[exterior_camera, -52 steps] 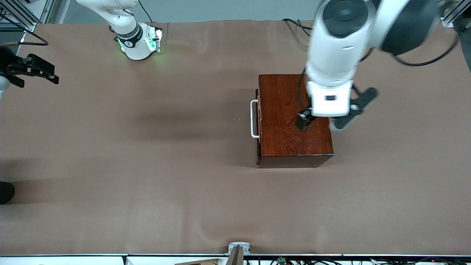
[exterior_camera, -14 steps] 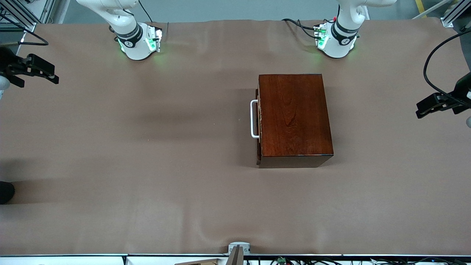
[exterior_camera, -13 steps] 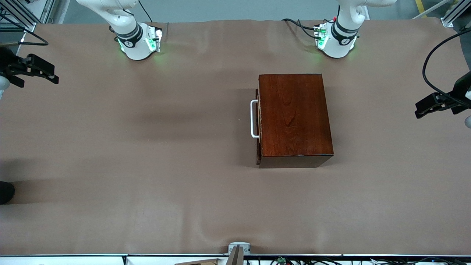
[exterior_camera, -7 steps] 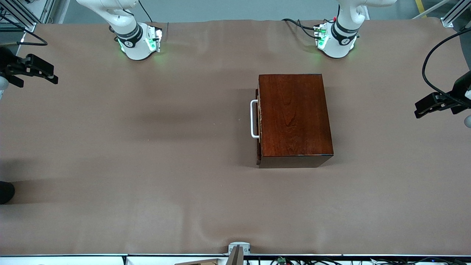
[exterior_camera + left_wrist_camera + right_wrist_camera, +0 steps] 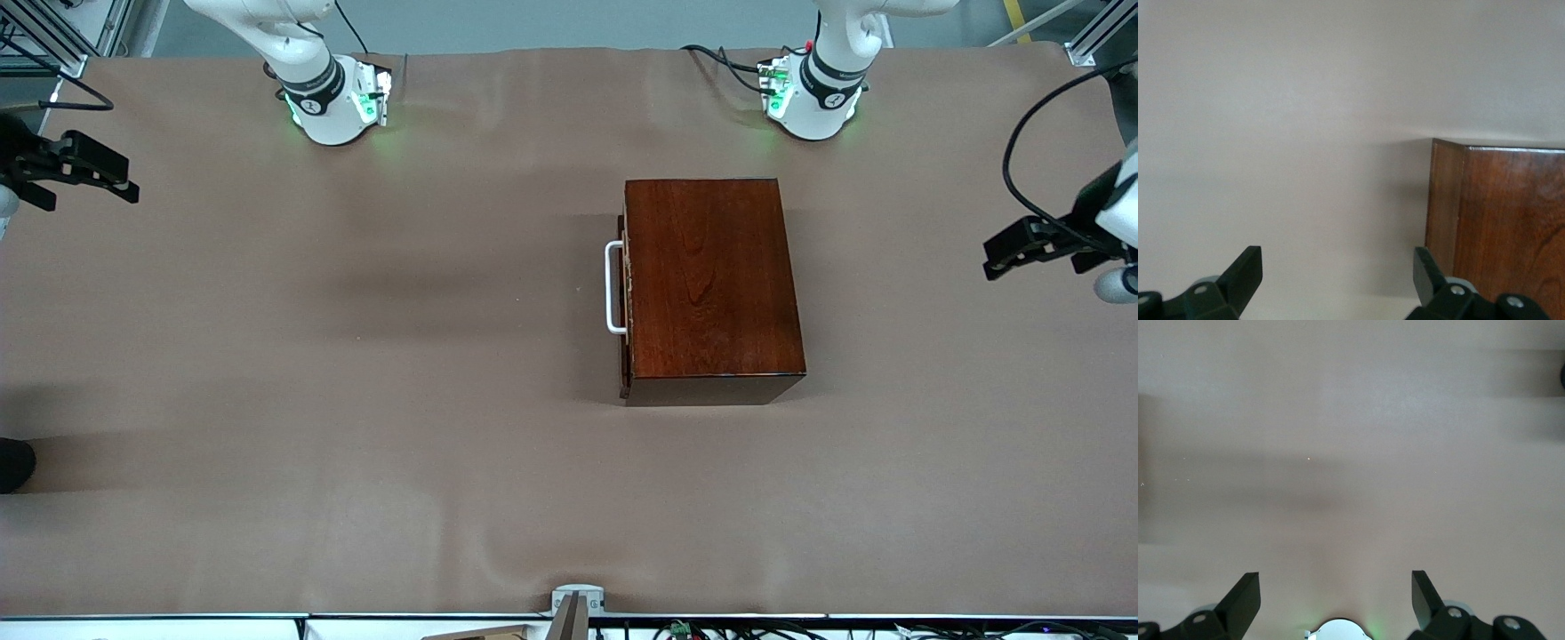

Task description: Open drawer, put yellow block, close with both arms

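The dark reddish-brown wooden box [image 5: 711, 284] stands on the brown cloth near the left arm's base. Its drawer [image 5: 625, 293] is shut, with the white bar handle [image 5: 612, 287] facing the right arm's end. The yellow block is out of view. My left gripper [image 5: 1000, 253] is open and empty, up over the table's edge at the left arm's end. In the left wrist view its fingers [image 5: 1245, 273] are wide apart and a corner of the box [image 5: 1498, 220] shows. My right gripper [image 5: 124, 182] is open and empty over the table's edge at the right arm's end; it waits.
The two green-lit arm bases [image 5: 333, 102] [image 5: 809, 93] stand along the table's edge farthest from the front camera. A black cable [image 5: 1031, 133] loops at the left arm's end. A small grey bracket [image 5: 576, 600] sits at the edge nearest the front camera.
The left arm has swung away from over the box to the table's end. In the last half second its gripper shifted slightly toward the box. The right arm has not moved.
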`<state>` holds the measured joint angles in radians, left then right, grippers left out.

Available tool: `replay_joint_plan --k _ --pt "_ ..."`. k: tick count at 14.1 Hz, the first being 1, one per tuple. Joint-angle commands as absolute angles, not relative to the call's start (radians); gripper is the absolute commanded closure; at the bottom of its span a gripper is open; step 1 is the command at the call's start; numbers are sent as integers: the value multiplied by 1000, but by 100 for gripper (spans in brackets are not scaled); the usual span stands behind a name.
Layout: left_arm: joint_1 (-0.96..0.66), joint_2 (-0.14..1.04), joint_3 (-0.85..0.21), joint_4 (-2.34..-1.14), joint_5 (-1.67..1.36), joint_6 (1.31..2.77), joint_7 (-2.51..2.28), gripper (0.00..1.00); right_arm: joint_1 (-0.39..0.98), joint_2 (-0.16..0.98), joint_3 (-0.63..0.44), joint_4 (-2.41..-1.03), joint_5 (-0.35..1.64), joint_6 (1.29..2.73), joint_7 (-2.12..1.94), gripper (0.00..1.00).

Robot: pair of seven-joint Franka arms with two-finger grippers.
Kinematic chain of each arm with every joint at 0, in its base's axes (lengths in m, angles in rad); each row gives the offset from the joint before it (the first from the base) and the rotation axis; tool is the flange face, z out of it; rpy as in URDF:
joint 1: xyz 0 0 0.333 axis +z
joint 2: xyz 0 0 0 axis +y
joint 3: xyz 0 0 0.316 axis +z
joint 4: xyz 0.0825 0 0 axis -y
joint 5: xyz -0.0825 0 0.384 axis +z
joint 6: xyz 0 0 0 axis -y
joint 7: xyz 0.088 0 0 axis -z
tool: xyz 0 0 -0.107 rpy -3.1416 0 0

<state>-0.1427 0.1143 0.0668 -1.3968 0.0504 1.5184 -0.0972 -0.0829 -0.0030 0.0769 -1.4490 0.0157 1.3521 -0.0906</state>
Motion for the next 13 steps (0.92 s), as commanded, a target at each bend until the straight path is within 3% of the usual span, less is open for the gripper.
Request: replay_joint_plan --k 1,6,13 --pt "-37 -41 -55 -1592 29 1597 -81 0 -91 -12 89 -1448 14 1345 -94 0" --pt "90 -139 -193 -1709 22 1623 -80 0 -91 -12 91 -1448 14 1344 -94 0" --pt "86 -152 -193 -1678 -11 1572 -90 0 -92 -12 91 -1448 14 1345 -94 0"
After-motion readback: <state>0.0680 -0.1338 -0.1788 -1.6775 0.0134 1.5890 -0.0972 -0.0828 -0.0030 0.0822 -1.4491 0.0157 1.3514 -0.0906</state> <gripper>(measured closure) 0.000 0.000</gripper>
